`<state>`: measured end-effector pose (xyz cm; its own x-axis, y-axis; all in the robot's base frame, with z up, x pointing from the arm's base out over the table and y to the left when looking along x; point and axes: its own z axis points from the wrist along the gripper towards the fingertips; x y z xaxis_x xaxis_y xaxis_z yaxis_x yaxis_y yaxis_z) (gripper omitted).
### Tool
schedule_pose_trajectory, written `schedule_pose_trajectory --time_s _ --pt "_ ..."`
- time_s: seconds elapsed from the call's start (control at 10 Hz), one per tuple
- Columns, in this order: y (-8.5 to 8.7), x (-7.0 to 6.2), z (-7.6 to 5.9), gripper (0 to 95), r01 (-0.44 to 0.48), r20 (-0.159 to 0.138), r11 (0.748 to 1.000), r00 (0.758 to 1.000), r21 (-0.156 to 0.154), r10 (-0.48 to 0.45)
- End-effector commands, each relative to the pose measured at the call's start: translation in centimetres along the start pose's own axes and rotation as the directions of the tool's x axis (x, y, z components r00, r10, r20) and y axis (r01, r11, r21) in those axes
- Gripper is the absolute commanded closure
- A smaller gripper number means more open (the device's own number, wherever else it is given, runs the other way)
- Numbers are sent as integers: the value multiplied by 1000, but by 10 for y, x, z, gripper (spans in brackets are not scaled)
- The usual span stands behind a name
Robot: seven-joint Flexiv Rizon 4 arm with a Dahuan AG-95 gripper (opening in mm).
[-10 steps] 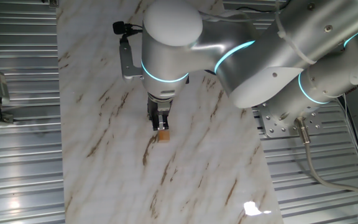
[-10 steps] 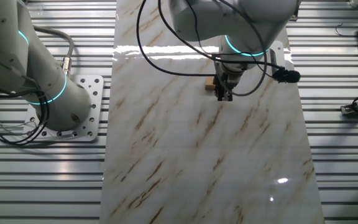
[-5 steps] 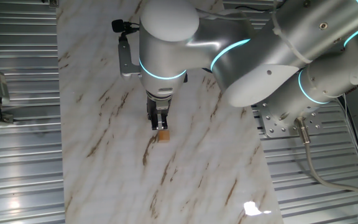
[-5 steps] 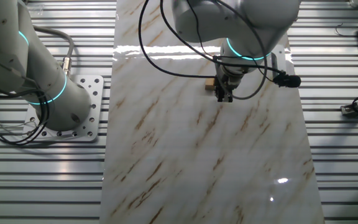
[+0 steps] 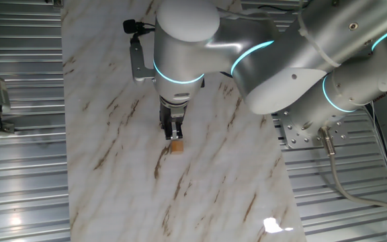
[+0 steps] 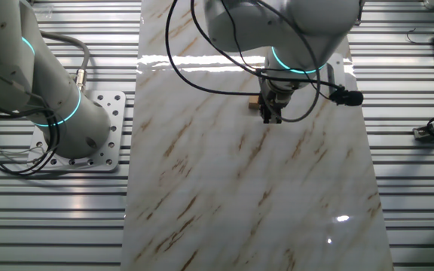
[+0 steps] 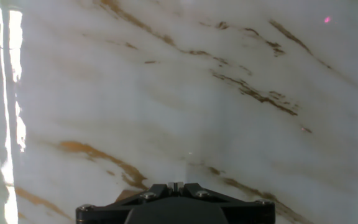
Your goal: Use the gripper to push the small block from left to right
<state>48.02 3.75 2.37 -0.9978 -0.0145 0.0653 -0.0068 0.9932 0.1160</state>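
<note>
Fixed views: jaws (image 5: 173,136) pressed together beside small block (image 5: 177,145); no legible writing.

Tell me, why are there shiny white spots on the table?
Lamps glinting off the glossy marble table: in the hand view a bright streak runs down the left edge; one fixed view has a small white patch near the bottom; the other fixed view shows a pale band across the top.

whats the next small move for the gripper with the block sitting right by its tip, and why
Probably keep the gripper low and slide it a little further sideways into the small block, away from the side it stands on. In both fixed views the block sits right at the gripper tip on the marble table, so a short push should shift it. The hand view shows only a bit of the block, and actual contact cannot be confirmed.
</note>
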Motion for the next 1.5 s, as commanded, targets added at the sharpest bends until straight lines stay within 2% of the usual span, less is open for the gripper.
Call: schedule_pose_trajectory --time_s 0.1,0.4,0.5,0.7,1.0,1.1,1.5 --pt "1 1 -1 950 -5 -9 1000 1000 -8 5" --pt "1 1 -1 950 4 -5 1000 1000 -28 -4" --pt "1 1 -1 950 -2 -3 1000 1000 -24 2" --pt "1 1 -1 950 -9 -17 1000 1000 -22 9" --pt "1 1 -1 950 -34 -63 999 997 -21 32" --pt "1 1 -1 950 -34 -70 999 997 -20 33" --pt "1 2 0 950 -5 -68 1000 998 -16 4"
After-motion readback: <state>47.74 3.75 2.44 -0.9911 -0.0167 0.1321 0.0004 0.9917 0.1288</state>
